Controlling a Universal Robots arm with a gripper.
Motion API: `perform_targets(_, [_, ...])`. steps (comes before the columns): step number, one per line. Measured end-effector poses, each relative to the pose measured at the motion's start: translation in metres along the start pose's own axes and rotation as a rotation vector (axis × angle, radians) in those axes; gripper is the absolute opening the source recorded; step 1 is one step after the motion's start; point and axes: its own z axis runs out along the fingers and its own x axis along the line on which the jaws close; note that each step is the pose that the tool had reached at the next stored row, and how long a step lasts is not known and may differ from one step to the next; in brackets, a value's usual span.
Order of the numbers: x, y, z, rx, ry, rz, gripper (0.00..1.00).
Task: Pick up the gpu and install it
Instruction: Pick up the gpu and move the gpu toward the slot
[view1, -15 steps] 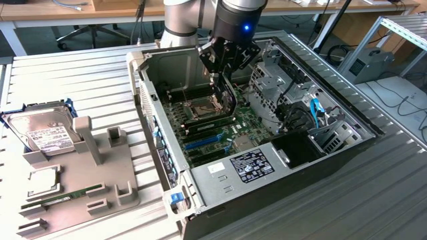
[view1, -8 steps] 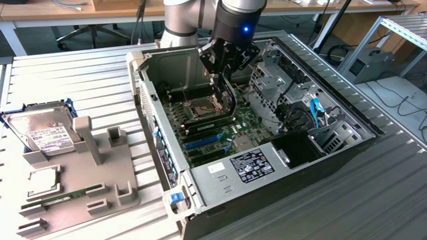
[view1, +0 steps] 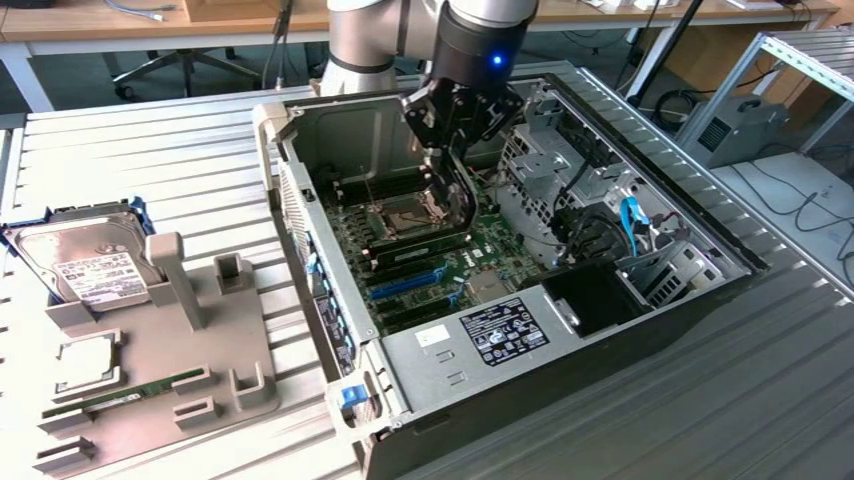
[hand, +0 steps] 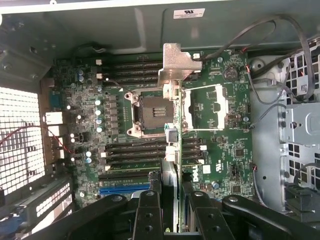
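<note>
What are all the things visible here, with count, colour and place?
gpu: one, black with pale bracket, held over the motherboard.
motherboard: one, green, inside the case.
case: one, grey, open, on the table.
table: one, pale metal.
fixture: one, grey, exterior view's left.
hard drive: one, silver, at the fixture.
memory stick: one, green, on the fixture.
tool: one, black, shut on the gpu.
arm: one, silver and black, above the case.

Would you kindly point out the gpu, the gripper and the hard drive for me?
gpu (hand: 175, 62): wrist view, on its metal bracket.
gripper (hand: 171, 207): wrist view, midway between its fingers.
hard drive (view1: 91, 270): exterior view, on its white label.
</note>
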Motion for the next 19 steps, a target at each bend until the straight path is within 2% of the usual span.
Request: perform_targets(19, [-0.0078,0.0002,0.0078,-0.0001,0.0000,0.000,0.26])
